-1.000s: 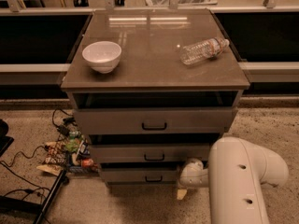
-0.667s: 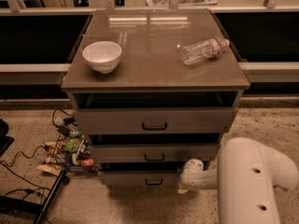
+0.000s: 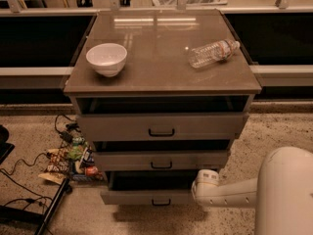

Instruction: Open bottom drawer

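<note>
- From my remote station I see the grey cabinet square-on, with all three drawers standing out from its body.
- The bottom drawer sits lowest, just above the speckled floor, and is partly pulled out, with a dark gap showing behind its front panel.
- Its small dark handle is at the middle of the panel.
- The gripper is at the end of the white arm, low on the right, right up against the bottom drawer's right front corner.
- I cannot tell whether the gripper is open or closed, or whether it grasps anything.
- On the cabinet top, a white bowl stands upright at the left, and a clear plastic bottle lies on its side at the right, well apart.
- Packets and cables lie on the floor beside the cabinet's left side.
</note>
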### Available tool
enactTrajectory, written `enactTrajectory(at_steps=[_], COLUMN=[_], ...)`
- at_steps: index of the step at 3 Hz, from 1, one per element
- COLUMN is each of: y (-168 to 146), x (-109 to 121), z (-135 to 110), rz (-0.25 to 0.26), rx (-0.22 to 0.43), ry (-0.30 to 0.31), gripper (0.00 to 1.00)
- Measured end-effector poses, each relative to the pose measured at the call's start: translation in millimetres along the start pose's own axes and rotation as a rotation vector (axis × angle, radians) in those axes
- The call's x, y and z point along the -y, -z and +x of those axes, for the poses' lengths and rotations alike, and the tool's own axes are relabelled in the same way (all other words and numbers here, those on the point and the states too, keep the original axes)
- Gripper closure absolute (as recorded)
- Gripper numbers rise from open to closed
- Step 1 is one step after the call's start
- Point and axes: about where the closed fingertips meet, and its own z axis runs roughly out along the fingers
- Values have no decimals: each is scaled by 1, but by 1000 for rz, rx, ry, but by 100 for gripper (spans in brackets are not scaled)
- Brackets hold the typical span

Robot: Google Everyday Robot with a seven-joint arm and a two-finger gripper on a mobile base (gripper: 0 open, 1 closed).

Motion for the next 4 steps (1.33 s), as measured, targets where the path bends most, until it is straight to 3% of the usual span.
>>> enactTrajectory(at_steps=[1,4], y=[4,2], x=[-3,-7], z=[2,2], rz=[-2,-8], rx=[-5,-6], ry=[1,1], gripper=[92,23])
